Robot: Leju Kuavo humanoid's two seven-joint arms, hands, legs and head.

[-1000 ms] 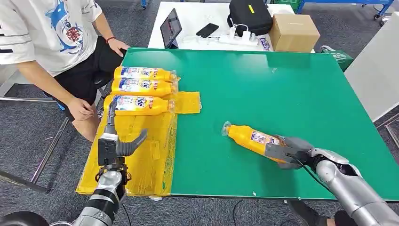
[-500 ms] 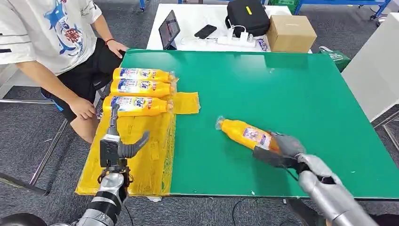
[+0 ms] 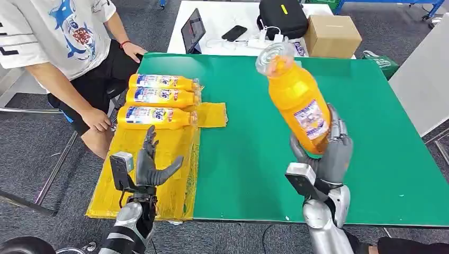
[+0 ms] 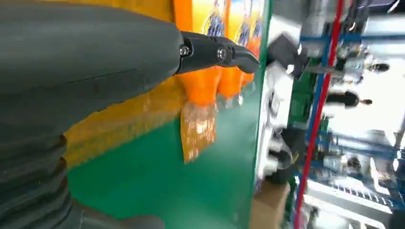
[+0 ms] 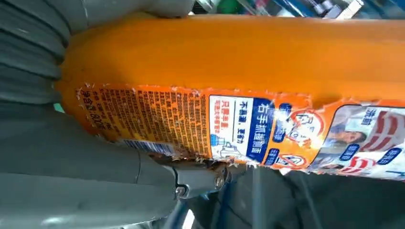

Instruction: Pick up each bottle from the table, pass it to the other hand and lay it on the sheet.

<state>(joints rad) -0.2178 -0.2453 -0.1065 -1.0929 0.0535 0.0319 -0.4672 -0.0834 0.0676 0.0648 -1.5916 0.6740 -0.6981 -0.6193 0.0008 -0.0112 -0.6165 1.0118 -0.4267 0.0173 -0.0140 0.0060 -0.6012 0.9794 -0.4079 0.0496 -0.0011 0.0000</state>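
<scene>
1. Your right hand [image 3: 325,151] grips an orange bottle [image 3: 295,98] by its lower body and holds it above the green table [image 3: 370,106], cap end up and tilted toward the left.
2. In the right wrist view the bottle's [image 5: 229,71] label [image 5: 239,131] carries blue and white panels of small Chinese print. It is too fine to read, and its edges are frayed.
3. Your left hand [image 3: 151,166] is empty, fingers spread and pointing up, above the yellow sheet [image 3: 169,185] at the table's left edge.
4. Three more orange bottles [image 3: 159,98] lie side by side on the sheet's far end, caps toward the table's middle. The nearest one's [image 3: 156,117] blue label reads "Tide".
5. A seated person [image 3: 58,42] is beside the sheet, one hand on a knee.
6. Behind the green table: a white table [image 3: 212,26] with a tablet [image 3: 191,30], phone [image 3: 233,34], black bag [image 3: 280,18] and cardboard box [image 3: 331,36].
</scene>
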